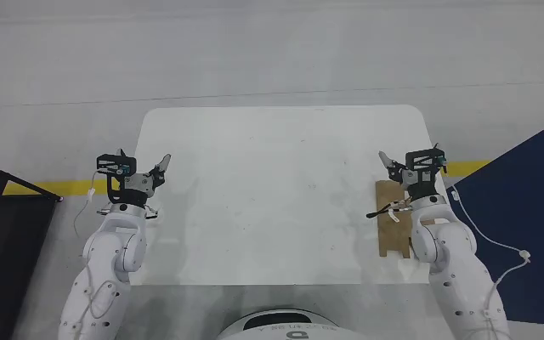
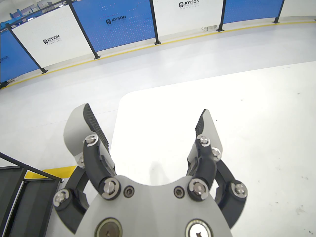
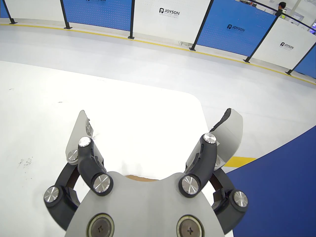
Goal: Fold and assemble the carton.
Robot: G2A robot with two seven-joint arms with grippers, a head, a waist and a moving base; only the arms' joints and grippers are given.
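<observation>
We're right at the start here, by our reckoning: the white table, smooth and matte with rounded corners and a few faint scuffs, carries nothing folded yet. The carton lies as a flat brown cardboard blank at the table's right edge, a long strip with a notched outline, partly under the right arm's wrist. No panel is raised and no flap is tucked, so we judge that every crease and the whole assembly are left to do. The right gripper hangs well above the carton's far end with its jaws spread wide and nothing between them. The left gripper is well apart from the carton, over the table's left edge, jaws likewise spread and empty. Its fingers are pale metal plates on black linkages, faced with black ribbed rubber that looks grippy enough for thin board.
</observation>
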